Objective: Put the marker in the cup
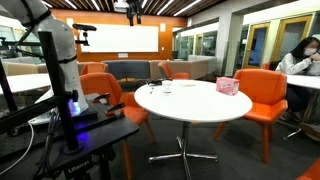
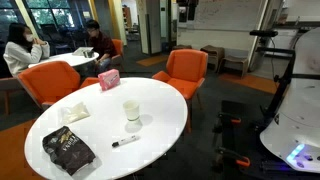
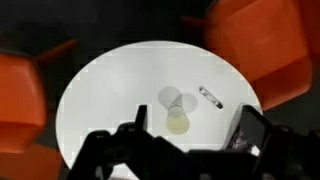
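The marker (image 2: 125, 142) is a thin white pen with a dark cap lying flat on the round white table (image 2: 60, 125), close to the near edge. The cup (image 2: 131, 112) is a small pale cup standing upright a little behind the marker. In the wrist view the cup (image 3: 178, 120) is near the middle and the marker (image 3: 209, 97) lies just beside it. My gripper (image 3: 192, 112) is open and empty, high above the table, with its two dark fingers framing the cup. In an exterior view the cup (image 1: 167, 86) shows on the table; the marker is too small to make out there.
A pink patterned box (image 2: 108, 79) stands at the table's far edge and also shows in an exterior view (image 1: 228, 86). A dark snack bag (image 2: 68, 150) and a white napkin (image 2: 75, 112) lie on the table. Orange chairs (image 2: 185, 70) ring the table. People sit at a table behind.
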You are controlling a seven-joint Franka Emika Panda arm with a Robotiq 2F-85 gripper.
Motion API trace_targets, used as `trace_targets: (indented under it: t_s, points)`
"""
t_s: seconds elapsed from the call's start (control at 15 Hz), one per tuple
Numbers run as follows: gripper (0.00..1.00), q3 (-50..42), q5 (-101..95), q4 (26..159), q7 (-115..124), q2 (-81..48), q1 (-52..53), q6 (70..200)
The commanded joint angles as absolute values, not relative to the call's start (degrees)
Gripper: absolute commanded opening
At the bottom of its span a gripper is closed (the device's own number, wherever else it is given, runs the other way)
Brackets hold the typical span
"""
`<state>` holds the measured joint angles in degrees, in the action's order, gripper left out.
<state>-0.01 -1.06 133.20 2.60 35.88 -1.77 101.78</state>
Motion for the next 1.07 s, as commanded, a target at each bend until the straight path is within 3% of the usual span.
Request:
trace_targets:
  t_s: [0.0, 0.4, 1.0]
  points:
    - [1.00, -0.1, -1.1, 133.1, 2.6, 35.8, -1.7, 101.7]
    - [1.00, 0.4, -2.4, 132.7, 0.4, 33.6, -0.8, 103.5]
    - [1.00, 1.6, -5.9, 130.2, -19.6, 9.6, 5.4, 118.7]
